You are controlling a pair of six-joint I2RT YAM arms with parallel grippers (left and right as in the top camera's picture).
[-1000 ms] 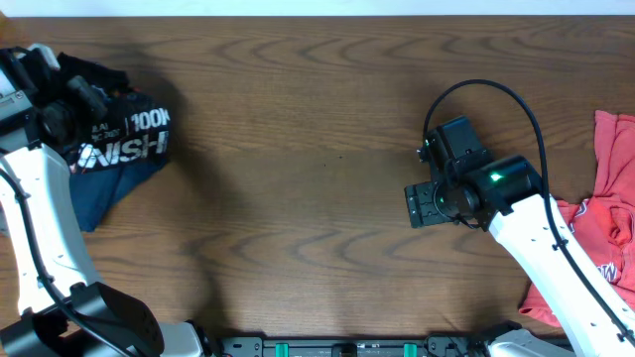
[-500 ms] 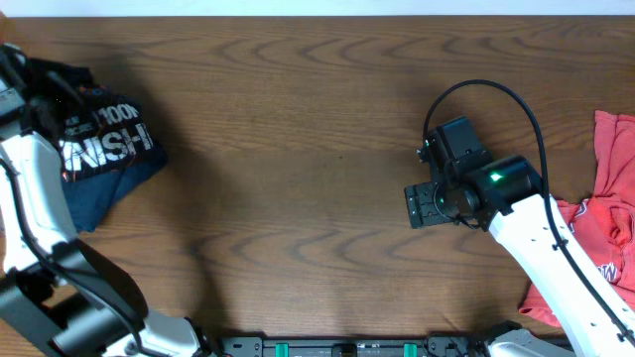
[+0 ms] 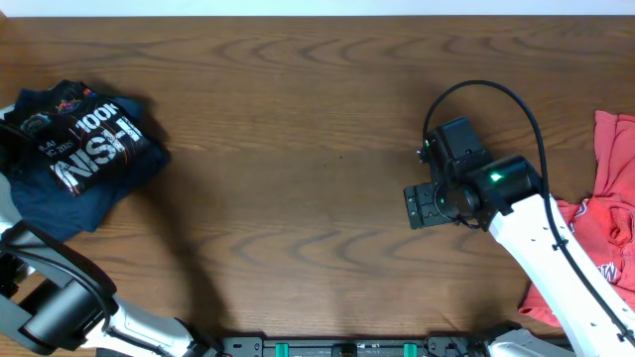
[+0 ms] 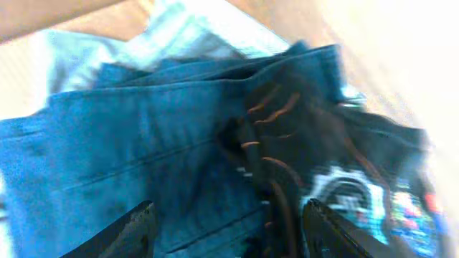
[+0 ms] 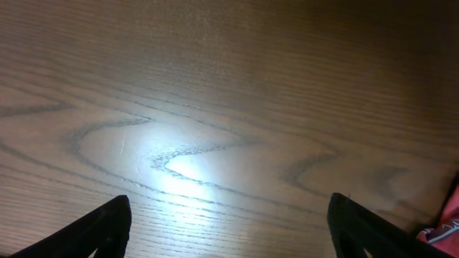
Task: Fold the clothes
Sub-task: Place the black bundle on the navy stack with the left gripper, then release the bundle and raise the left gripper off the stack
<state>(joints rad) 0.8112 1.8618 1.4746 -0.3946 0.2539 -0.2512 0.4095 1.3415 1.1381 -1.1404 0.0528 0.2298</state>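
Observation:
The clothes, a black shirt [image 3: 89, 144] with white lettering and thin orange lines, lie folded at the table's far left on top of a navy garment [image 3: 60, 203]. In the left wrist view, the left gripper [image 4: 229, 229] hovers close over both. Its fingers are spread and nothing is between them; the black shirt [image 4: 344, 165] is to its right and the navy garment [image 4: 129, 143] to its left. The overhead view barely shows that gripper at the left edge. Right of centre, the right gripper [image 3: 422, 206] is open over bare wood, and its fingers [image 5: 107, 226] are wide apart.
A red T-shirt [image 3: 595, 228] with white print lies crumpled at the table's right edge, beside the right arm; a corner of it [image 5: 445, 229] shows in the right wrist view. The wooden table [image 3: 298, 178] stretches between the two piles.
The left gripper has opened and let go of the black shirt, then drawn back to the left edge. The shirt now lies flat on the navy garment. The right arm has not moved.

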